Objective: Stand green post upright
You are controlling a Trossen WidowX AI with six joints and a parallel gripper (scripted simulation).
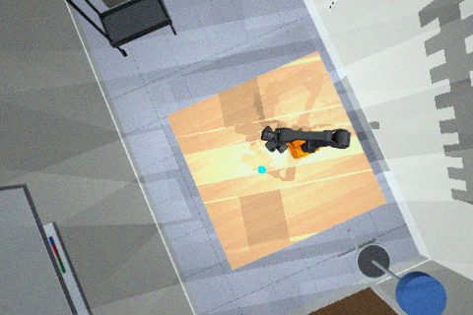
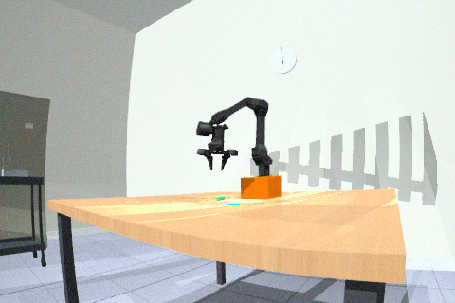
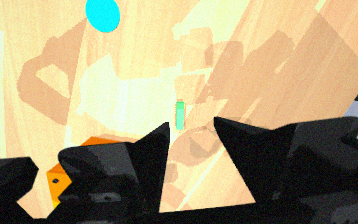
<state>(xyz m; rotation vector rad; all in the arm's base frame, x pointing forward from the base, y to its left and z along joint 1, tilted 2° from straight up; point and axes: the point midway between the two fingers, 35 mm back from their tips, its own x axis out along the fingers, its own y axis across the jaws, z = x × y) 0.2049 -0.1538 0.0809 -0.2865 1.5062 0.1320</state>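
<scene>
Little was done: the green post [image 3: 180, 115] lay flat on the table [image 2: 317, 227], just left of the cyan circle [image 2: 232, 204]; the tool [image 2: 217, 167] hung high above it, half open and empty; grasping, standing, placing, releasing and withdrawing remained.

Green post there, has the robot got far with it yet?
Nothing is done yet. The green post lies flat on the table, away from the cyan circle. The tool hangs open above it, holding nothing. Grasping, standing the post in the circle, releasing and withdrawing remain.
</scene>
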